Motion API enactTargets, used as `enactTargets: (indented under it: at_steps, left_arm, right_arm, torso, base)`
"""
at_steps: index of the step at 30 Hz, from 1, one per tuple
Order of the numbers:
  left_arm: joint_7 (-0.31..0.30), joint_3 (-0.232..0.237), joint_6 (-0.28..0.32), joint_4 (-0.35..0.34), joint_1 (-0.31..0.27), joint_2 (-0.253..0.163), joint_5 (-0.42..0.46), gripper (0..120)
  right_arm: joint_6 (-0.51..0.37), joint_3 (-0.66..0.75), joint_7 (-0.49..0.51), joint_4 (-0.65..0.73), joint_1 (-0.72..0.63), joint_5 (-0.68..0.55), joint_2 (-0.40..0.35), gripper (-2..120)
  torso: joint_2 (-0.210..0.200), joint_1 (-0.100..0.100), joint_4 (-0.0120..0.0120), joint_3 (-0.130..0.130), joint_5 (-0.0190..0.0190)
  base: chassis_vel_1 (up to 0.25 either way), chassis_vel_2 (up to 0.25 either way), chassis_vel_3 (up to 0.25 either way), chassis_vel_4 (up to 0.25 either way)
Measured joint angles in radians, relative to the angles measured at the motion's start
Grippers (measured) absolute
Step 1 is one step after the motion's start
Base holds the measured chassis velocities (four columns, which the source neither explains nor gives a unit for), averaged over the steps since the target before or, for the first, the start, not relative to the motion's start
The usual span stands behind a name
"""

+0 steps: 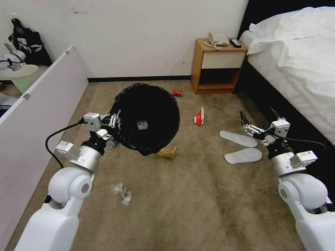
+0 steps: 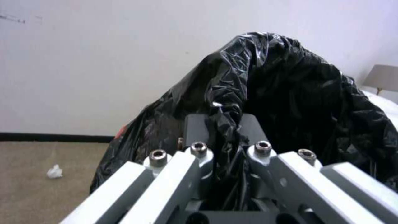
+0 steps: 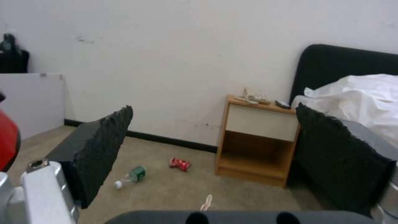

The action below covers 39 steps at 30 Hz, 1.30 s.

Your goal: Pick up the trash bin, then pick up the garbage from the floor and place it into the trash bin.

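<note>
The trash bin (image 1: 146,115), wrapped in its crinkly black bag (image 2: 290,93), hangs tilted above the floor (image 1: 195,195). My left gripper (image 1: 116,121) (image 2: 226,133) is shut on its bagged rim. A labelled bottle (image 1: 142,124) lies inside. Garbage on the carpet: a red can (image 1: 176,92) (image 3: 180,163), a red-white carton (image 1: 199,116), a brown paper bag (image 1: 167,152), two white slippers (image 1: 238,138), a crumpled clear plastic bag, a green-label bottle (image 3: 131,176) and a paper wad (image 2: 54,171). My right gripper (image 1: 243,120) (image 3: 213,109) hovers open just beyond the slippers.
A wooden nightstand (image 1: 216,66) (image 3: 257,140) with a phone stands against the far wall. The bed (image 1: 300,62) runs along the right. A white panel (image 1: 38,104) walls off the left, with a pale bucket (image 1: 22,75) behind it.
</note>
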State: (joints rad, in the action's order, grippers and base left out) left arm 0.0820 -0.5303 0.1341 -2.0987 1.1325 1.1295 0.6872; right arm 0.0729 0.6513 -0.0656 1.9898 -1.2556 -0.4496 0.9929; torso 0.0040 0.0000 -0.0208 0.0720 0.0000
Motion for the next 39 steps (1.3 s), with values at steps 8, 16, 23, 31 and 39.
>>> enactTargets:
  at_steps: [8, 16, 23, 31, 39]
  left_arm:
    - [-0.002, -0.014, 0.006, -0.005, 0.000, -0.002, 0.024, 4]
    - [-0.003, -0.012, 0.008, -0.006, -0.009, -0.001, 0.029, 4]
    - [-0.004, 0.000, 0.008, 0.000, -0.021, 0.003, 0.029, 4]
    - [-0.004, 0.005, 0.009, 0.004, -0.033, 0.004, 0.031, 4]
    - [-0.004, 0.014, 0.010, 0.007, -0.042, 0.011, 0.032, 4]
  right_arm:
    - [0.005, -0.004, -0.033, -0.016, 0.004, 0.012, 0.002, 100]
    - [0.021, -0.006, -0.049, -0.023, 0.003, 0.008, 0.002, 100]
    - [0.028, -0.007, -0.061, -0.027, 0.005, 0.006, 0.001, 100]
    - [0.033, -0.011, -0.085, -0.032, 0.019, 0.008, -0.001, 100]
    - [0.042, -0.013, -0.097, -0.038, 0.021, 0.006, 0.001, 100]
  torso:
    - [0.000, 0.000, 0.0000, 0.000, 0.0000]
    - [0.000, 0.000, -0.0001, 0.000, 0.0000]
    - [0.000, 0.000, 0.0000, 0.000, -0.0001]
    - [0.000, 0.000, -0.0003, 0.000, 0.0001]
    - [0.000, 0.000, -0.0002, 0.000, 0.0002]
  base:
    - [0.000, 0.000, 0.000, 0.000]
    - [0.000, 0.000, 0.000, 0.000]
    - [0.048, 0.035, -0.052, -0.047]
    - [0.000, 0.000, 0.000, 0.000]
    - [0.006, 0.007, -0.008, -0.008]
